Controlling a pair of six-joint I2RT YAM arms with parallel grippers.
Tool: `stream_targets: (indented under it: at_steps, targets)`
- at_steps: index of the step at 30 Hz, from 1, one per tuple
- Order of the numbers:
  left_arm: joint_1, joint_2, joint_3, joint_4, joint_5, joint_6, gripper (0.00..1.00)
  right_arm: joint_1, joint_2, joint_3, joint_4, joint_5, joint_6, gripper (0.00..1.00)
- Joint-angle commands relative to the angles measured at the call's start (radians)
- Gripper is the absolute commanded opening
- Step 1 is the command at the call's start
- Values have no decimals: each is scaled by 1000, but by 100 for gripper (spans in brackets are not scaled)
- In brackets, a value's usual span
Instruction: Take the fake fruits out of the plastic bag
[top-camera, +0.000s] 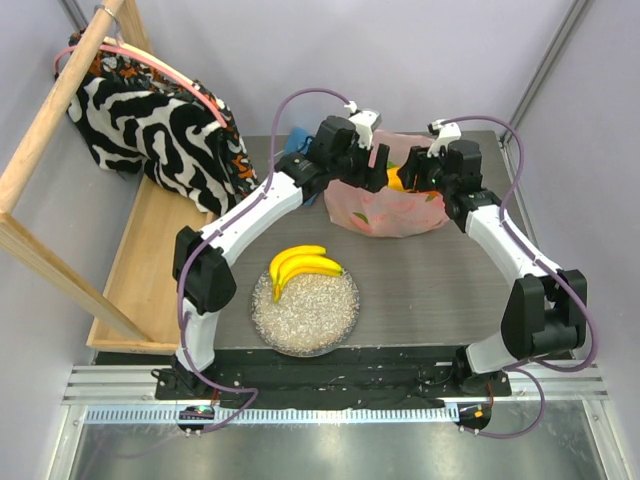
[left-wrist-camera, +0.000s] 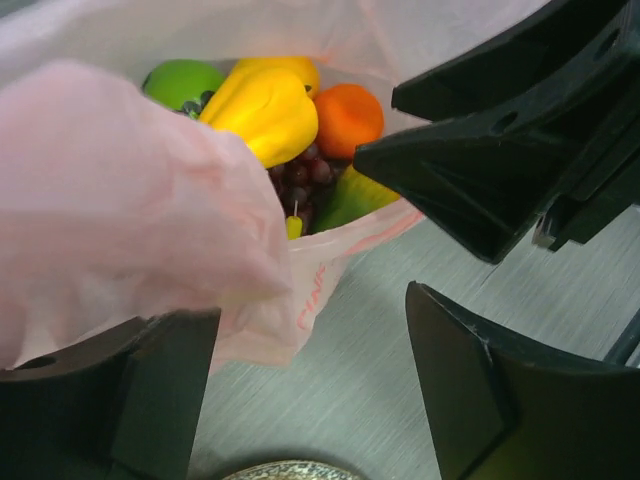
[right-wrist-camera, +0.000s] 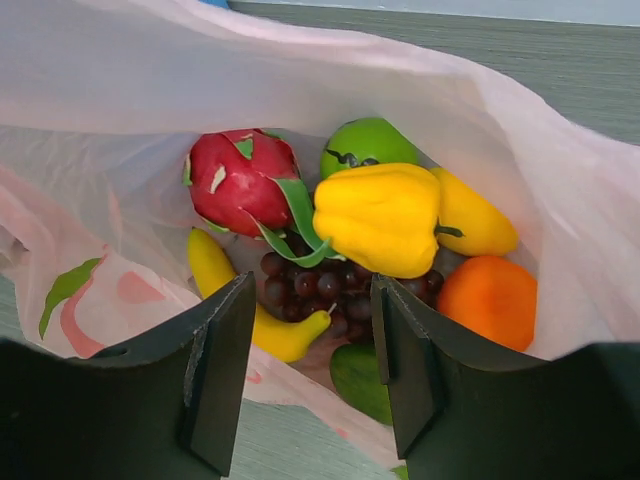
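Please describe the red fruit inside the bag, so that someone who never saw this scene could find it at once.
On the grey table, look into the pink plastic bag. In the right wrist view the dragon fruit lies at the back left, beside the yellow pepper. It alone is red, with green leafy scales.

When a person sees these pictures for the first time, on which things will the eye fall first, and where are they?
First, the pink plastic bag, open at the far middle of the table, with bright fruits inside: a yellow pepper on top, a red dragon fruit, an orange and dark grapes. Then the yellow banana bunch, lying at the far edge of a round plate on the table's near side.
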Motion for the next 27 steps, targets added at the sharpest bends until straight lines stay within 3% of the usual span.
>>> stream_targets:
  at_steps: [1,4,7,10,11,13,20,24,27]
  targets:
    - [-3,-59,61,50,-94,-14,82,4,27,31,87,-75,44,56]
    - [-3,-28,116,67,-108,-2,84,5,45,41,82,-86,60,55]
    - [-5,13,159,82,-77,-11,78,4,39,23,79,-90,84,54]
    - [-17,33,167,84,-77,27,37,5,21,-18,81,-95,100,54]
    - [-16,37,162,84,-68,47,16,5,1,-38,79,-92,98,53]
    - [-17,27,144,70,-45,54,0,5,-22,-57,75,-89,94,53]
    - [9,-167,-89,-16,96,118,0,4,-79,-115,62,-66,37,53]
    - [56,-319,-294,-83,119,185,0,4,-68,-112,88,-66,32,53]
    - [93,-371,-339,-129,174,227,0,4,-41,-74,116,-78,41,53]
